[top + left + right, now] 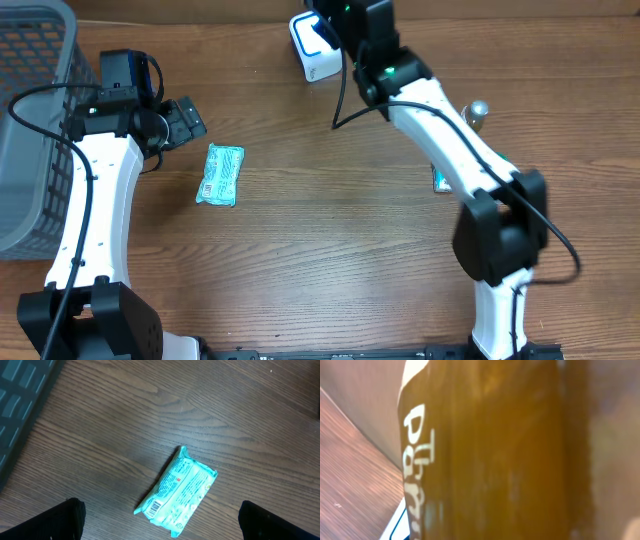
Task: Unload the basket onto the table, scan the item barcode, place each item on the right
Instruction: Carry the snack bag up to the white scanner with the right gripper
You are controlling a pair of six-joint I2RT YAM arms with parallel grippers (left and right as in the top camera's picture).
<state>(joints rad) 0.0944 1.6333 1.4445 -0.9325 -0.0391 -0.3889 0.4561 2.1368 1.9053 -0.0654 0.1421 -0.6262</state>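
Teal packet (220, 174) lies flat, barcode (156, 506) up — white-blue scanner (312, 48) well apart, far side.

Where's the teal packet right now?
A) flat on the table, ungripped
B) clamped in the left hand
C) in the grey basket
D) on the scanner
A: the teal packet lies flat on the table, barcode side up, and the left hand is open and not touching it.

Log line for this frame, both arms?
left gripper open, clear of teal packet | teal packet barcode-side up | right gripper shut on brown item near scanner
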